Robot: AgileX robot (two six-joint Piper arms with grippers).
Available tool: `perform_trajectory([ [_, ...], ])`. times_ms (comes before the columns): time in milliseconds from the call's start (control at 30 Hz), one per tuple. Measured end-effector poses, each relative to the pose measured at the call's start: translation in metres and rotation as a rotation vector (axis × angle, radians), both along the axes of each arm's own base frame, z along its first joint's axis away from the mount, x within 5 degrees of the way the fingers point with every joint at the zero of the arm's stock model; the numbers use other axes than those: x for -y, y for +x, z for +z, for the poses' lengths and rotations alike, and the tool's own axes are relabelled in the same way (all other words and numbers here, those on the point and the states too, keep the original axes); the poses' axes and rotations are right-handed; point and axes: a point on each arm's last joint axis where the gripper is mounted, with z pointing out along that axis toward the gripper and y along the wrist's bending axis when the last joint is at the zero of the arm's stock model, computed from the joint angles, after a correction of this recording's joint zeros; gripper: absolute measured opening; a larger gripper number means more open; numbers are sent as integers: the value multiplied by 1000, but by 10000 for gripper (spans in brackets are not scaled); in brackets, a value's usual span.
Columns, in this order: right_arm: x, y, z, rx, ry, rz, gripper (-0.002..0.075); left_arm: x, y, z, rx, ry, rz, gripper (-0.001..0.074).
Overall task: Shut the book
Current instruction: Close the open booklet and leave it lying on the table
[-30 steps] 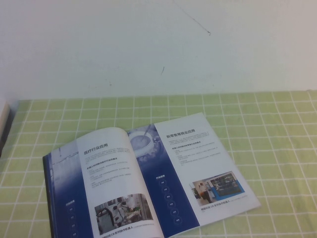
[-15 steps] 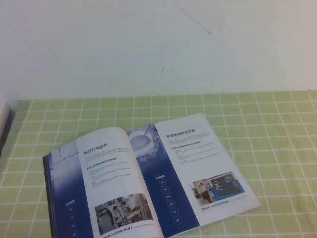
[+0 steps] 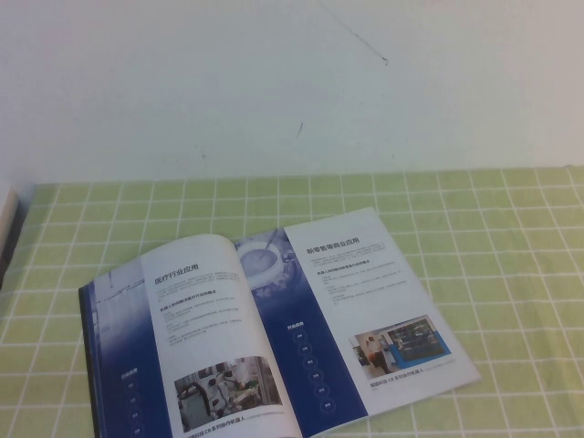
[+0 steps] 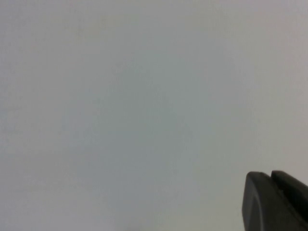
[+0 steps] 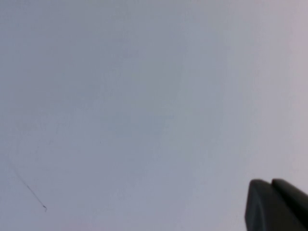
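Note:
An open book (image 3: 274,333) lies flat on the green checked tablecloth (image 3: 511,274), slightly left of the middle and near the front edge. Its blue and white pages face up, and the left page bulges a little by the spine. Neither arm appears in the high view. My left gripper (image 4: 270,174) shows only as dark fingertips pressed together, facing a bare white wall. My right gripper (image 5: 271,182) looks the same, shut on nothing and facing the wall. The book is in neither wrist view.
A white wall (image 3: 292,91) with a few thin dark marks rises behind the table. A pale object (image 3: 7,214) stands at the cloth's far left edge. Bare cloth stretches to the right of the book and behind it.

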Motion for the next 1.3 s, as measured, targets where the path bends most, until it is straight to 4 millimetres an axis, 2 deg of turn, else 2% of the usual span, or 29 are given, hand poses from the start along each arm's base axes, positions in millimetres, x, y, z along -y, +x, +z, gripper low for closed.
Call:
perform_trajectory([
  [133, 1, 1, -2, -20, 24, 4, -3, -1, -2, 7, 75, -18, 5, -2],
  [200, 2, 3, -5, -93, 38, -2, -3, -2, -3, 10, 116, -77, 0, -2],
  [267, 3, 3, 1, -197, 59, -15, -3, -4, -4, 10, 118, -180, -12, -2],
  [333, 4, -1, 17, -270, 69, -30, -3, -4, -3, 10, 62, -248, -31, -2],
  [433, 6, -1, 48, -382, 79, -49, -3, 0, -6, 28, -25, -301, -85, -2],
  [533, 7, 7, 80, -512, 95, -56, -3, 4, -9, 60, -91, -288, -125, -2],
  [667, 1, 31, 110, -717, 45, 8, -3, 9, 1, 96, -219, -211, -136, -2],
  [800, -13, 70, 122, -895, -59, 178, -3, 13, 30, 103, -469, -101, -135, -2],
  [900, -28, 109, 113, -999, -104, 394, -3, 16, 52, 99, -632, -65, -146, -2],
  [1033, -46, 160, 81, -1068, -132, 644, -3, 21, 76, 81, -839, -59, -184, -2],
  [1133, -61, 192, 52, -1130, -165, 715, -3, 25, 90, 68, -1016, -51, -221, -2],
  [1300, -108, 234, 3, -1227, -234, 762, -3, 27, 115, 42, -1216, -55, -232, -2],
])
